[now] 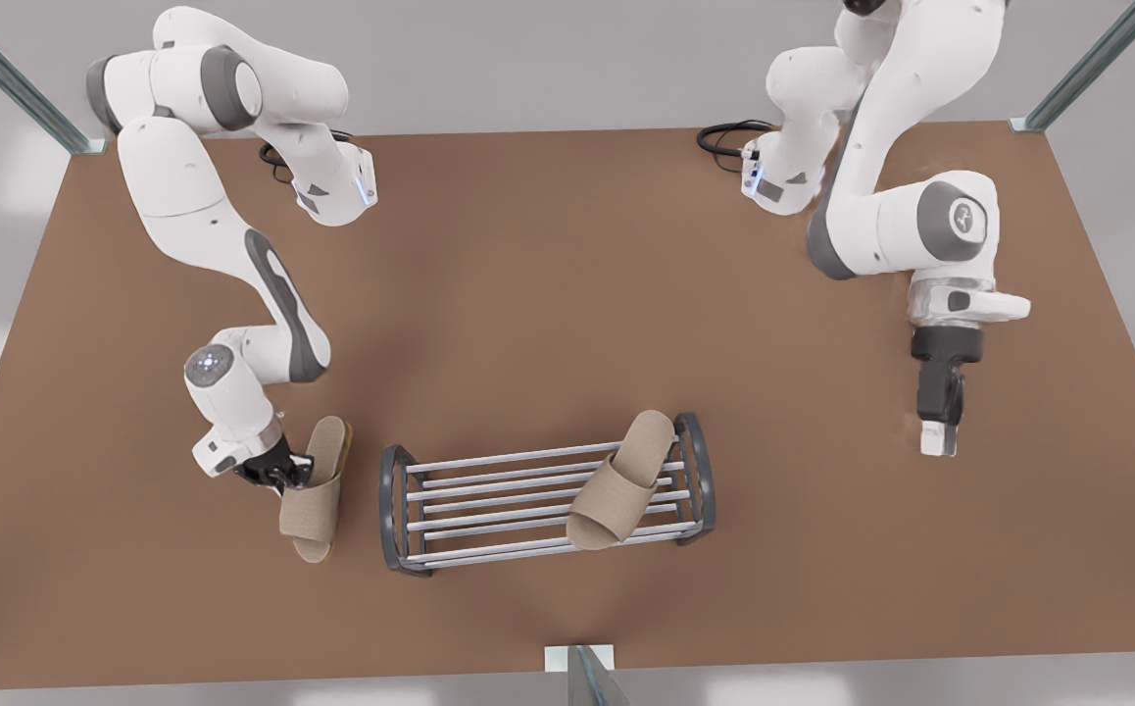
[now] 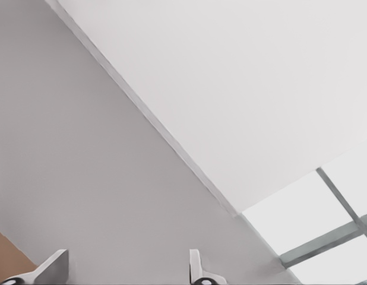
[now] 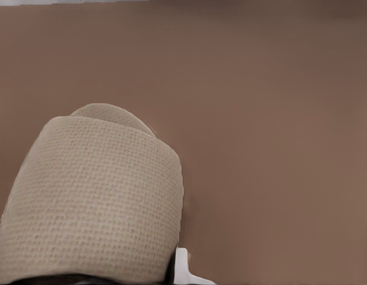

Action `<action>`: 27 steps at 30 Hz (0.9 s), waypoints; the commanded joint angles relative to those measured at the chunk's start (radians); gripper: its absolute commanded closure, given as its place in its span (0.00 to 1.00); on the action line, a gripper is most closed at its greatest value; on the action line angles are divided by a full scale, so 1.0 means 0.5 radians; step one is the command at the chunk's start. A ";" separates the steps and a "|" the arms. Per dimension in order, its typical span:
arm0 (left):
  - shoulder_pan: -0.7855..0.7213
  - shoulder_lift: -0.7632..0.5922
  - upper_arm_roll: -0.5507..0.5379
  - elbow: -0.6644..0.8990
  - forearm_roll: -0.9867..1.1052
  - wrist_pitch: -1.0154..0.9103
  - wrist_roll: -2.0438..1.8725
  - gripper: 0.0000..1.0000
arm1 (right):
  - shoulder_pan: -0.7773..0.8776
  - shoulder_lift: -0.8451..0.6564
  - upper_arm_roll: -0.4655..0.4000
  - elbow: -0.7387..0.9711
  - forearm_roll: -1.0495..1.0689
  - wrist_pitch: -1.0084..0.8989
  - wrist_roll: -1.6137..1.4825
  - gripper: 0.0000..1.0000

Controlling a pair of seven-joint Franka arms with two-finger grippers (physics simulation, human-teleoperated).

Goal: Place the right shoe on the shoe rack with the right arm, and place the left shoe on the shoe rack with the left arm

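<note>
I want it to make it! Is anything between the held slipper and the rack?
Nothing visible. The right gripper holds the slipper beside the rack; the other slipper lies on its far end. The left gripper waits, open, farther off.

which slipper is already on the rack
The slipper at the front view's right end of the shoe rack. The other slipper is beside the rack, at the right hand.

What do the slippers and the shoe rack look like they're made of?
Both slippers look like beige woven fabric; the right wrist view shows a waffle-like weave. The shoe rack looks metal: dark grey arched ends, pale silvery bars.
</note>
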 commanded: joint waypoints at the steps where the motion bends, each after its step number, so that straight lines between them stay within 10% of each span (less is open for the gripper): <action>1: 0.175 -0.016 0.304 -0.083 2.272 -1.838 -0.363 0.00 | 0.008 -0.066 0.013 0.112 -0.100 -0.251 -0.277 0.79; 2: 0.071 -0.056 0.424 -0.080 3.218 -2.148 -0.989 0.00 | 0.017 -0.109 0.016 0.155 -0.100 -0.263 -0.443 0.79; 6: -0.101 -0.074 0.415 0.012 3.283 -2.516 -2.241 0.00 | 0.127 -0.379 0.016 0.173 -0.100 -0.373 -0.756 0.79; 14: -0.297 -0.050 0.385 -0.006 3.649 -2.642 -2.496 0.00 | 0.713 -0.665 0.013 0.901 -0.103 -2.036 0.246 0.79; 17: -0.411 0.064 0.388 0.000 3.642 -2.721 -3.509 0.00 | 1.020 -0.456 0.010 1.189 -0.167 -2.199 0.790 0.79; 19: -0.411 0.003 0.348 0.313 3.661 -3.366 -2.679 0.00 | 1.140 -0.235 -0.009 1.397 -0.198 -2.220 0.928 0.79; 27: -0.362 0.045 0.314 0.460 3.606 -3.354 -2.594 0.00 | 1.161 0.234 -0.067 1.674 -0.327 -1.898 0.949 0.79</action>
